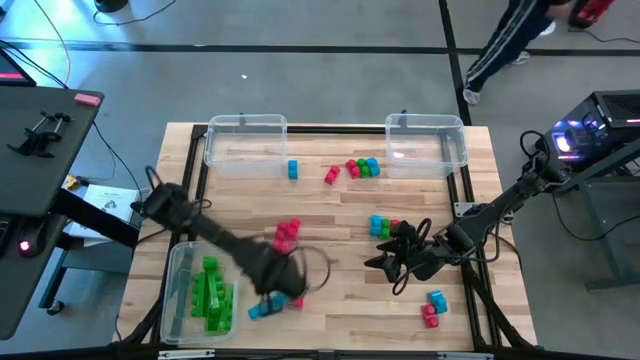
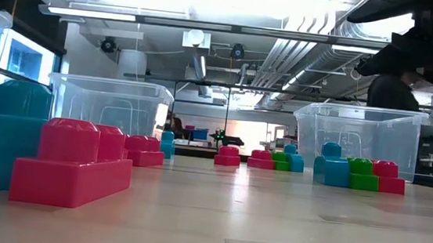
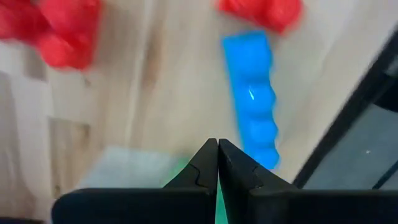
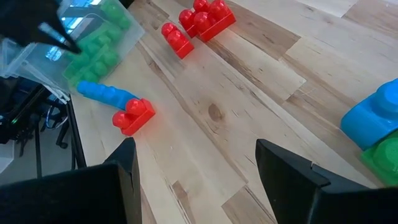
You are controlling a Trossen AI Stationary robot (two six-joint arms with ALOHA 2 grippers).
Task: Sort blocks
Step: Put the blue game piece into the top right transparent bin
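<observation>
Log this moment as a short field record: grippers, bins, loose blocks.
left gripper: fingers shut, empty, above the long blue block
right gripper: fingers open, empty, near the blue-green cluster
near-left bin: holds green blocks
two far bins: no blocks seen inside
loose blocks: red, blue and green, scattered on the table

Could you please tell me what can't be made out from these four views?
- High view: the left gripper is motion-blurred, covering blocks beneath.
- High view: the green blocks in their bin merge together, uncountable.
- Low view: the near red block hides blocks behind.
- Right wrist view: the blue block is cut off by the edge.
</observation>
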